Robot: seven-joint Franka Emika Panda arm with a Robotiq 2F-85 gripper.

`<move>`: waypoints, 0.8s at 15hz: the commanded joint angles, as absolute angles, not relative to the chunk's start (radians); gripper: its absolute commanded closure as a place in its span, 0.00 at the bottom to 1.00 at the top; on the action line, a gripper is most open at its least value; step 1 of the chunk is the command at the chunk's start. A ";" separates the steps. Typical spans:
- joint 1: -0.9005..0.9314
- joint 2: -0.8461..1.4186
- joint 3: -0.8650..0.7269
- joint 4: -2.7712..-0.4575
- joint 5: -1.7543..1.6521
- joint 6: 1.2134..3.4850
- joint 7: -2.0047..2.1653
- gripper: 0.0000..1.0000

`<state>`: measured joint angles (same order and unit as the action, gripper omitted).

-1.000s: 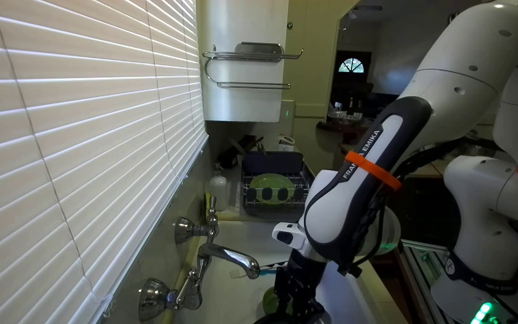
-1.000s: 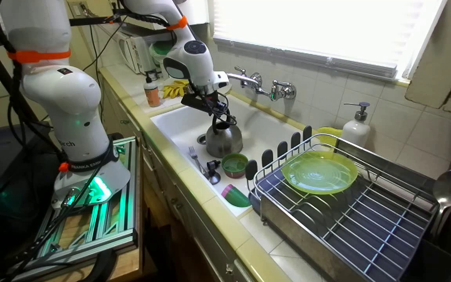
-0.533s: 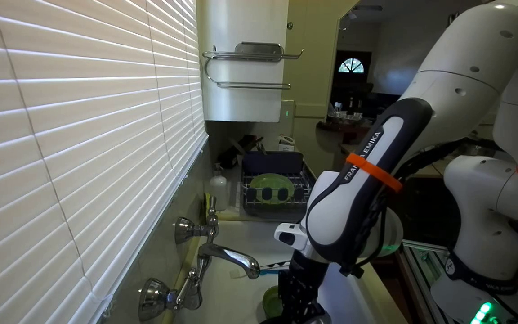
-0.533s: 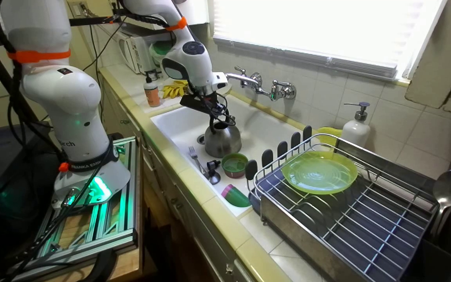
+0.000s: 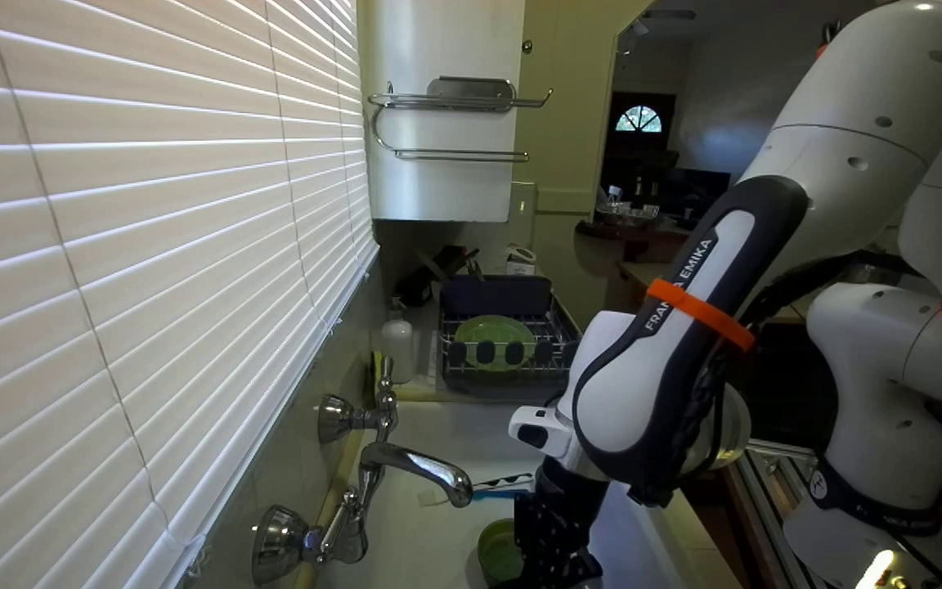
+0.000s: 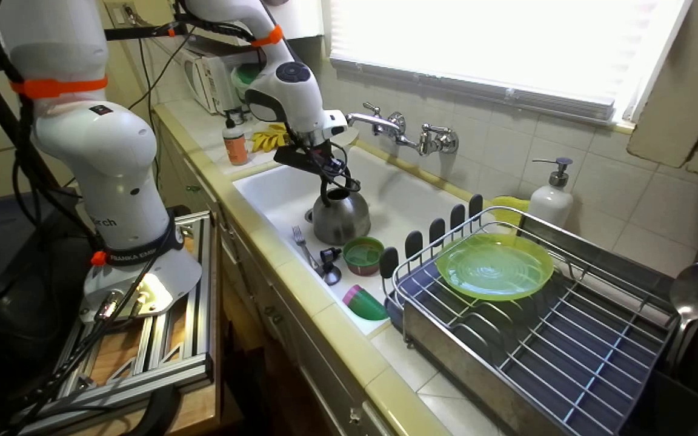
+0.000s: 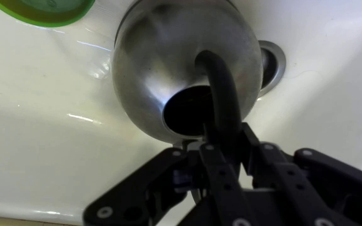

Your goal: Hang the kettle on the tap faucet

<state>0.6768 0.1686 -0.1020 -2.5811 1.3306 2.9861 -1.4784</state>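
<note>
The kettle [image 6: 342, 219] is a rounded brushed-metal pot with a black loop handle and an open top. It is upright over the sink [image 6: 406, 178]; I cannot tell if its base touches the sink floor. My gripper [image 7: 225, 131] is closed around the black handle in the wrist view, above the kettle [image 7: 168, 66]. The gripper [image 6: 338, 172] hides part of the handle in an exterior view. The silver tap faucet [image 6: 409, 140] is on the tiled wall, its spout [image 5: 422, 465] reaching over the sink. The kettle is mostly out of frame there.
A green bowl [image 6: 363, 257], a fork [image 6: 302, 243] and a green and pink cup [image 6: 364, 303] lie in the sink. A drain [image 7: 273, 67] is beside the kettle. A dish rack [image 6: 446, 357] with a green plate [image 6: 494, 266] stands at the sink's end.
My gripper and the kettle have shifted slightly together, away from the tap and toward the sink's front side. The robot base light has turned from green to white.
</note>
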 commanded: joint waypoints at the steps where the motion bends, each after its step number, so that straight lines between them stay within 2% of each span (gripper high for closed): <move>1: 0.698 0.041 -0.087 -2.653 1.353 3.063 -1.502 0.95; 12: 0.675 -0.183 -0.095 -2.742 1.217 2.965 -1.488 0.95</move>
